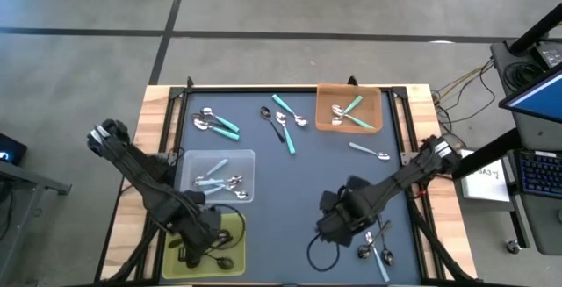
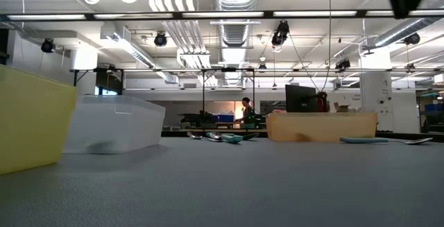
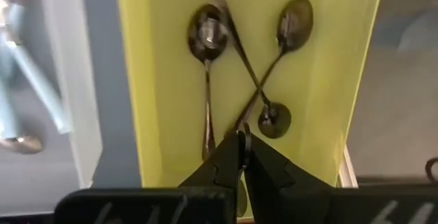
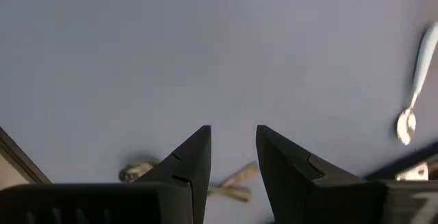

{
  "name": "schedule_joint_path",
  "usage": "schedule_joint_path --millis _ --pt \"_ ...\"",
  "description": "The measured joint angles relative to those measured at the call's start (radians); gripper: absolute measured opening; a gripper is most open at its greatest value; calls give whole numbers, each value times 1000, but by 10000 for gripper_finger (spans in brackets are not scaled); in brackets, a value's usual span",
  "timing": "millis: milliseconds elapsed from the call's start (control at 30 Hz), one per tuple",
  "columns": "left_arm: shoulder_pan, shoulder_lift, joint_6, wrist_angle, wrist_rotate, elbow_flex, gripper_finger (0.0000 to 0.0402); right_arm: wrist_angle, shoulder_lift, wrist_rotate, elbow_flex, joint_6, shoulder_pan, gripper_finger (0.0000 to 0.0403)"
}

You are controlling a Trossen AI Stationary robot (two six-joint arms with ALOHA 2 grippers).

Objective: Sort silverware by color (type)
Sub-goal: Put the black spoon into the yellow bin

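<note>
**Risk: a mis-aimed pick at the near edge**

The mat (image 1: pixel 290 182) still carries loose spoons in four places, so most of the sort is left, by my reading. Three trays are in use: the orange tray (image 1: pixel 327 122) at the far right with teal-handled spoons (image 1: pixel 349 107), the clear tray (image 1: pixel 241 160) at the left with pale blue ones (image 1: pixel 211 180), and the yellow tray (image 1: pixel 235 234) at the near left with dark metal spoons (image 3: pixel 236 53).

The right gripper (image 4: pixel 233 157) hangs over bare mat beside the near-right spoons (image 1: pixel 376 245), its fingers parted with nothing between them. These spoons lie touching and close to the table edge; a careless close could take two at once, or nudge one off the mat.

The left gripper (image 3: pixel 241 145) sits over the yellow tray, fingers closed on a dark spoon. Its tips are well above crossed dark handles, so a descent there could snag or flip a spoon out.

The far teal spoons (image 1: pixel 283 116) lie mixed with a dark one (image 1: pixel 272 122); colour mix-ups are likeliest there.
</note>
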Motion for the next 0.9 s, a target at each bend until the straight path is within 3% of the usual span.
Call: schedule_joint_path --millis 233,533,600,767,900 --pt "0 33 47 54 -35 17 5 -18 19 -98 -30 53 43 107" --pt "2 16 70 66 -88 1 76 -16 19 -241 -150 141 133 107" --pt "2 16 103 80 -138 0 96 -14 19 -242 -176 153 162 107" --pt "4 16 124 106 -386 0 138 8 18 -279 -248 155 215 107" --pt "15 16 79 120 -525 0 156 124 11 -349 -329 155 238 107"
